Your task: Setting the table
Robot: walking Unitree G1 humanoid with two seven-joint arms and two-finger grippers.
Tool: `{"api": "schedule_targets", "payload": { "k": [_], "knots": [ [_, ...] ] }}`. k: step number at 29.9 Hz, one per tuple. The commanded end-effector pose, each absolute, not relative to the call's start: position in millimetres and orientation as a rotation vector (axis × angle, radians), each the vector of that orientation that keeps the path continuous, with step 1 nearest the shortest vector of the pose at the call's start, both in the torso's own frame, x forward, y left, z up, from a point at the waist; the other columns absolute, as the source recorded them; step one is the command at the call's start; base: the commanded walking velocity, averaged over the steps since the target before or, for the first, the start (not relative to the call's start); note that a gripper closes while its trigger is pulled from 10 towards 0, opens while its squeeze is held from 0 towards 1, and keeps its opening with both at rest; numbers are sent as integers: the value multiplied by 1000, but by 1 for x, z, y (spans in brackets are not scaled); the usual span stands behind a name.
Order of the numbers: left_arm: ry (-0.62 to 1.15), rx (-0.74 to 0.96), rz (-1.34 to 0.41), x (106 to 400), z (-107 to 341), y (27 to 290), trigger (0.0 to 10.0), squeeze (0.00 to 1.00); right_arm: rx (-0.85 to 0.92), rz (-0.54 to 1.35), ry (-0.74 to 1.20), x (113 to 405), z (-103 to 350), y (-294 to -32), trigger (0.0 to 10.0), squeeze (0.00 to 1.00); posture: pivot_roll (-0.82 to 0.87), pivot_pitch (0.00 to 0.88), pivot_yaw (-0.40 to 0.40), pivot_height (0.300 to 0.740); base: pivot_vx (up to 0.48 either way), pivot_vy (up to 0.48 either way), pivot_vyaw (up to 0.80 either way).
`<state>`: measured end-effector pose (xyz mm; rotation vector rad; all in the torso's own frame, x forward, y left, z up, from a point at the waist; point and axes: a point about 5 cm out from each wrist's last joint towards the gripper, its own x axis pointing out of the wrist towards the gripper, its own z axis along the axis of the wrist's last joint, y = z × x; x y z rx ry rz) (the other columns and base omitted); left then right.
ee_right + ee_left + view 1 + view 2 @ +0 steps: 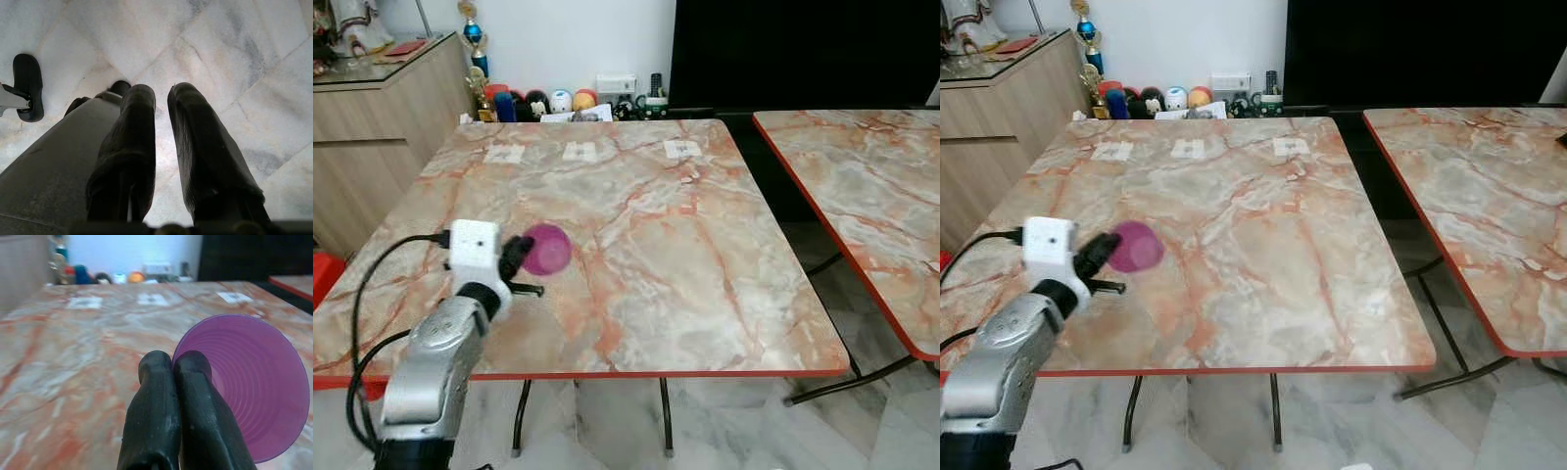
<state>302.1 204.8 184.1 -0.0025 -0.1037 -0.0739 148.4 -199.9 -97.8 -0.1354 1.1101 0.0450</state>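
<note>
Left gripper is pinching the ribbed purple plastic cup by its rim, fingers closed, over the marble-patterned table. Right gripper is hanging slightly parted, gripping nothing, above the pale tiled floor. Toys are lining the wall beyond the table.

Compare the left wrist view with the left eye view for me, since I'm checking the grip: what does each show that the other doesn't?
The left wrist view alone shows the purple cup's ribbed inside, with its rim pinched between the left hand's fingers, one inside and one outside. The left eye view alone shows the silver left arm, the table's red edge, a second marble table to the right, and the tiled floor. Both show the cup held over the marble tabletop, three paper labels near its far edge, and small toys against the wall.
</note>
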Motion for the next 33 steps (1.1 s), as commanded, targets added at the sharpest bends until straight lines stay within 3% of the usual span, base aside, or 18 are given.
{"api": "schedule_targets", "payload": {
  "k": [1,14,33],
  "knots": [
    [-167,-25,-30,297,190,213,10000,0,-121,37,1114,146,-98,-202,10000,0,77,0,-16,740,0,0,0],
    [-240,48,12,287,180,215,10000,0,-110,11,1106,146,-98,-205,10000,0,68,0,-27,740,0,-21,0],
    [-237,34,-24,292,175,203,10000,0,-112,19,1111,144,-99,-201,10000,0,62,0,-10,740,0,-464,0]
  ]
}}
